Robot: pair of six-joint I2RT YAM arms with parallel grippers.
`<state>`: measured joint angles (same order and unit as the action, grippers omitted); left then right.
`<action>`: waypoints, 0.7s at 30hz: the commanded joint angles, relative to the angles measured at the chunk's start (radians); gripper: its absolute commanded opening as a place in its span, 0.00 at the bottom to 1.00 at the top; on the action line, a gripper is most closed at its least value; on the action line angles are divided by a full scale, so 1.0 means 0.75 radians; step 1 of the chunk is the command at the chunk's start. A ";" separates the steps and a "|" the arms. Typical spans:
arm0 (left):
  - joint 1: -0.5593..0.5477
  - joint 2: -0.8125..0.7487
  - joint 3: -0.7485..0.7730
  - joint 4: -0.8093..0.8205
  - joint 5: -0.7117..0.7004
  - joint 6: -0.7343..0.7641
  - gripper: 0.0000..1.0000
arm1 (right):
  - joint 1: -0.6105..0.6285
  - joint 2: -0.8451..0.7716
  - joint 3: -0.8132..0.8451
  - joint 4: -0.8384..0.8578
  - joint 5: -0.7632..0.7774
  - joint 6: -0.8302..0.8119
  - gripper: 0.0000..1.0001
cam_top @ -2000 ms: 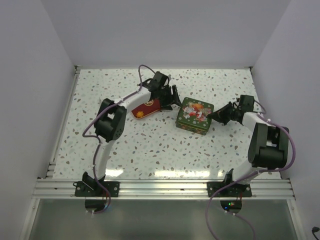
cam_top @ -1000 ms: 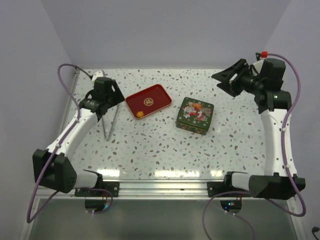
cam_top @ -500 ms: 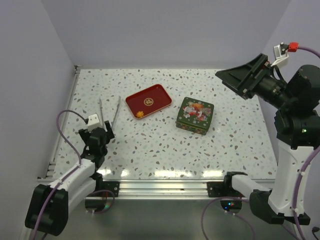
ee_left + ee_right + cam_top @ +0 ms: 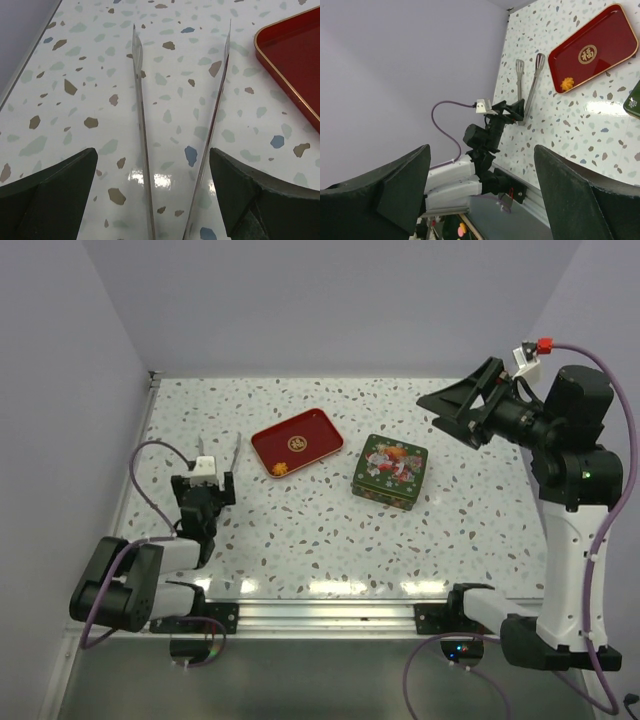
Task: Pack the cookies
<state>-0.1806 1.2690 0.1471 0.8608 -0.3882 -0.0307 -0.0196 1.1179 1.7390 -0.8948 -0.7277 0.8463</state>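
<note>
On my left gripper [image 4: 153, 155] the fingers [image 4: 60, 185] stand wide, flanking the tongs [image 4: 140, 100] without touching them; the tongs lie flat on the table [image 4: 300, 540]. My right gripper [image 4: 482, 150] hangs high, spread wide and empty. One orange cookie [image 4: 281, 467] lies on the red tray [image 4: 318, 428], near the lidded green tin [image 4: 390, 470]. I judge that this cookie is not yet packed; the tin's contents are hidden.

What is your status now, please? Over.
Left gripper open, low, tongs lying between its fingers. Right gripper open, high, empty. One orange cookie on red tray; green tin closed. Nothing blocks the tray.
</note>
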 commanded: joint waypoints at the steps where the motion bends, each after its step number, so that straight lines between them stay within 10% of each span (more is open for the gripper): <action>1: 0.040 0.099 0.116 0.268 0.098 0.096 1.00 | 0.004 -0.028 -0.016 -0.022 -0.018 -0.034 0.88; 10: 0.192 0.331 -0.010 0.752 0.354 0.057 1.00 | 0.004 -0.032 -0.038 -0.102 0.017 -0.104 0.88; 21: 0.182 0.317 0.027 0.652 0.317 0.053 1.00 | 0.004 -0.071 -0.108 -0.138 0.097 -0.190 0.89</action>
<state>-0.0460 1.5070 0.1600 1.2457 -0.1589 0.0025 -0.0196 1.0939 1.6733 -0.9771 -0.6865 0.7494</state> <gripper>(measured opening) 0.997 0.889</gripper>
